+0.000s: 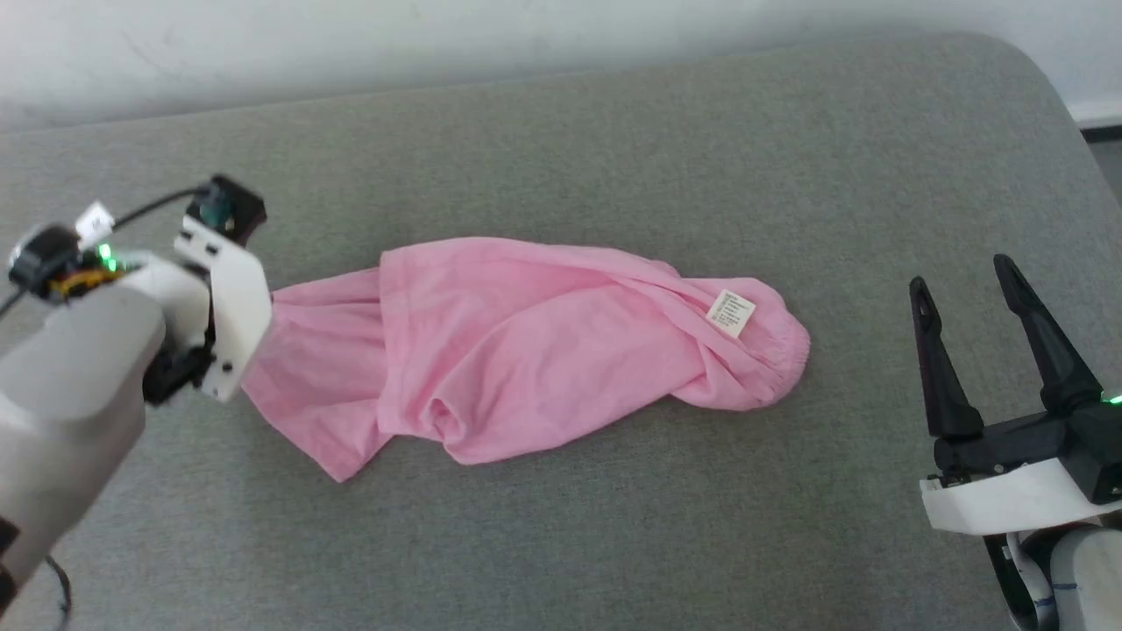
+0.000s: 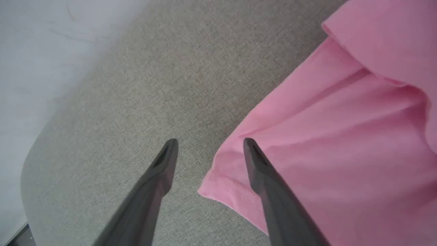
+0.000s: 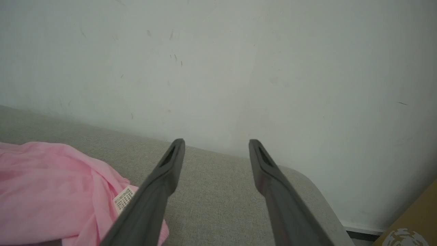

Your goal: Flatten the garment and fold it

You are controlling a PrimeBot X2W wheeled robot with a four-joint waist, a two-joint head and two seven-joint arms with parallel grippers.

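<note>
In the middle of the gray bench (image 1: 561, 543) lie the pink shorts (image 1: 526, 350), bunched and wrinkled, not flat and not folded yet. The left claw (image 2: 210, 141) is spread over a leg hem (image 2: 218, 191), pinching nothing. The right claw (image 1: 960, 273) hangs spread, well apart from them.

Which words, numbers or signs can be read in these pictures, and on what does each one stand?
Nothing can be read.
White label on the pink garment: rows of print, too small to read.
White tag on the left arm: too small to tell.
Brown cardboard: a white mark, cut off, not readable.
</note>
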